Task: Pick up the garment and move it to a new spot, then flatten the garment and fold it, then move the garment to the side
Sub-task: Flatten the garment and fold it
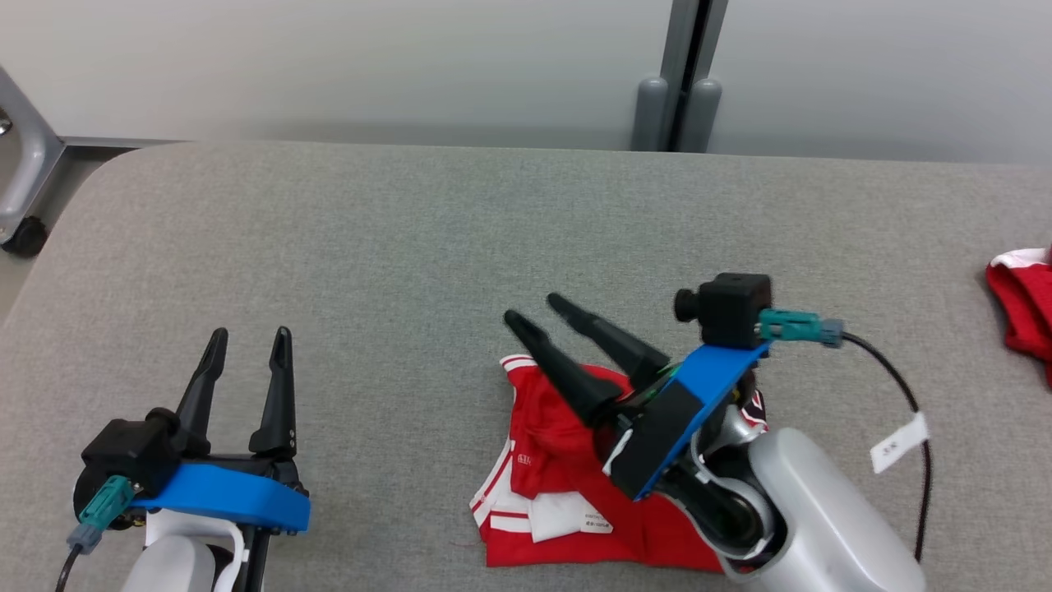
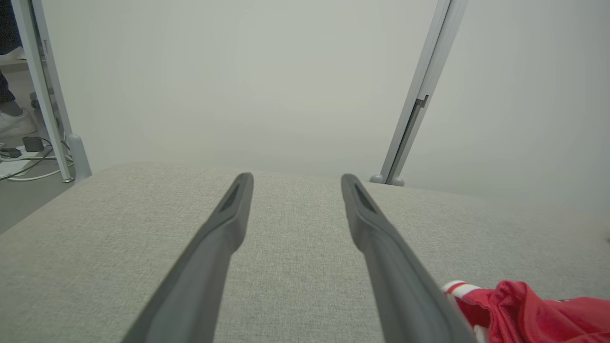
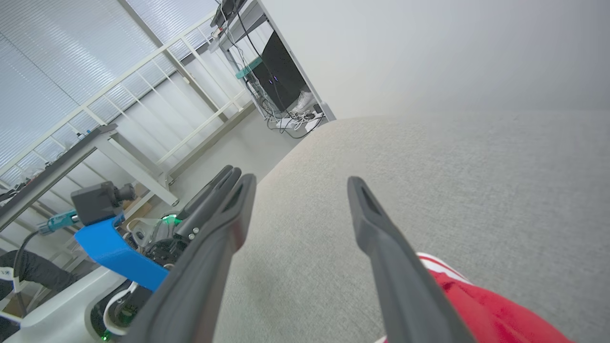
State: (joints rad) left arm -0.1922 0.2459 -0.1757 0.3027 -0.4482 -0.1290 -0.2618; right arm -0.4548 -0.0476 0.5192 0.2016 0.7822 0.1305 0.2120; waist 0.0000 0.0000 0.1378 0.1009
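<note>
Right gripper (image 1: pixel 532 308): fingers spread, nothing between them. It sits above the far left corner of the garment (image 1: pixel 559 460), tips pointing far-left, and it hovers clear of the fabric. Left gripper (image 1: pixel 251 332): also spread and empty, over bare table (image 1: pixel 411 247) at the near left, well apart from the garment.

The garment is red with white stripe trim, lying in a roughly folded block near the table's near edge, right of centre. The white sewn-in label (image 1: pixel 567 518) on its near left part has small print, too fine to read. There is some white lettering on the red beside the stripes, also illegible. The garment's right side is hidden behind the right forearm.

The white tag (image 1: pixel 898 442) on the right wrist cable has dark characters I can't make out. A second red-and-white cloth (image 1: pixel 1023 304) lies at the far right of the table, cut off by the frame edge.
</note>
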